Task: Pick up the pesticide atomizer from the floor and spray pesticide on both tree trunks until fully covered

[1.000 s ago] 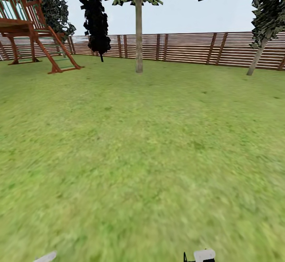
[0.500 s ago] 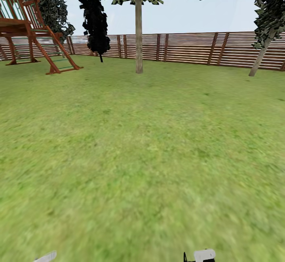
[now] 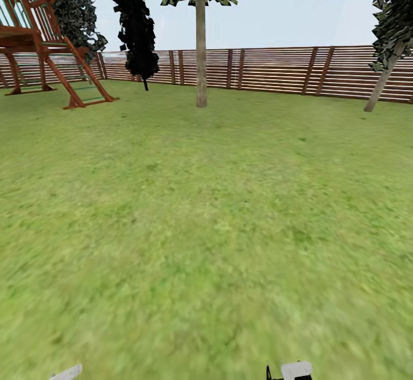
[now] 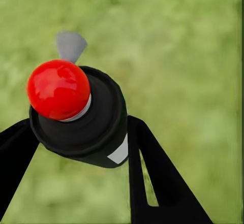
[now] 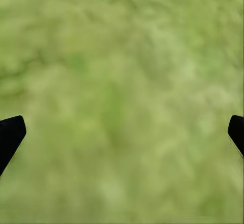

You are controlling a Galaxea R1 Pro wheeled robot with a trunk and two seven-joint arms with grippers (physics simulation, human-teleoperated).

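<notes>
Across the lawn the tree waits by the fence, so with our left gripper pinching the pesticide atomizer and right gripper spread empty, we should roll close before spraying.

Pesticide atomizer – dark body, red knob, clamped in left tool; tree upright, far ahead.

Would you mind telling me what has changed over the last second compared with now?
Only the camera view has shifted slightly: the straight-trunked tree holds its place while the play frame and leaning tree spread outward, as in a slow advance. The left gripper stays shut on the atomizer; the right gripper stays open.
</notes>
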